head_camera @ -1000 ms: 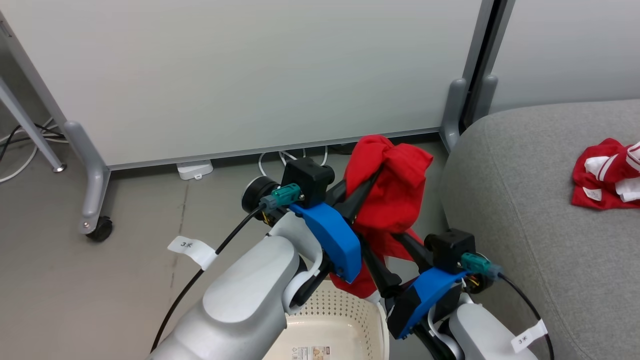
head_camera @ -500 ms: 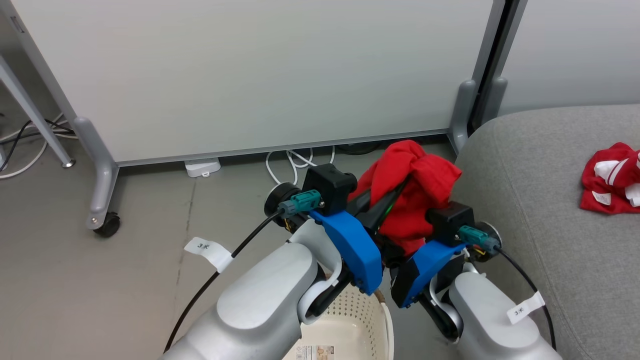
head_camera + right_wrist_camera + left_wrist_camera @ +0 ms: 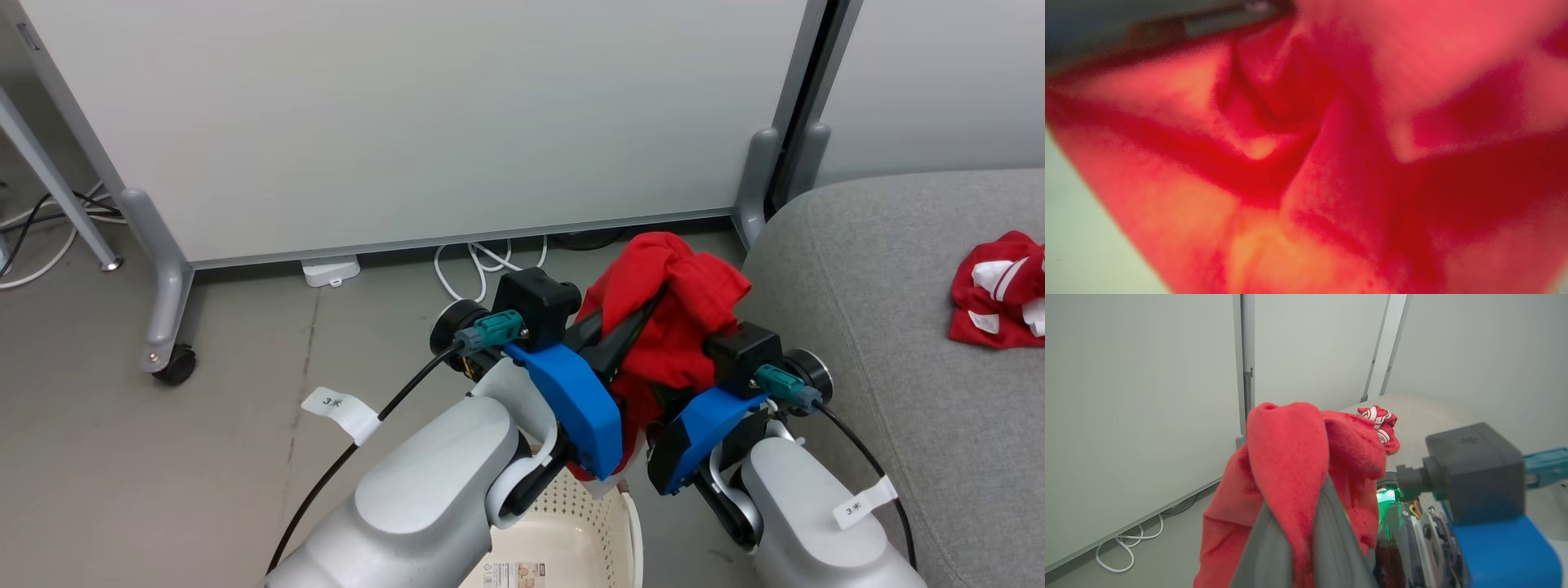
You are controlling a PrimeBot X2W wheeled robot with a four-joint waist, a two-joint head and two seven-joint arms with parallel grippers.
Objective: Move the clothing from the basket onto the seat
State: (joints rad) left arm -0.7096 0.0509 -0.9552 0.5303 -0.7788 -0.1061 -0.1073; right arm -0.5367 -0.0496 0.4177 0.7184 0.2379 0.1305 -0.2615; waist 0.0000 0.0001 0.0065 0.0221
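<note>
The red garment is light, limp and bunches easily, so it is best taken by a thick fold rather than a loose edge that could slide out. It hangs bundled above the basket, just beside the edge of the seat, where another garment already lies. The left claw is clamped on a fold of it; the right claw is buried in cloth, so I cannot tell its state. Compared with half a second ago, the bundle has barely shifted, but its tail droops lower towards the basket.
</note>
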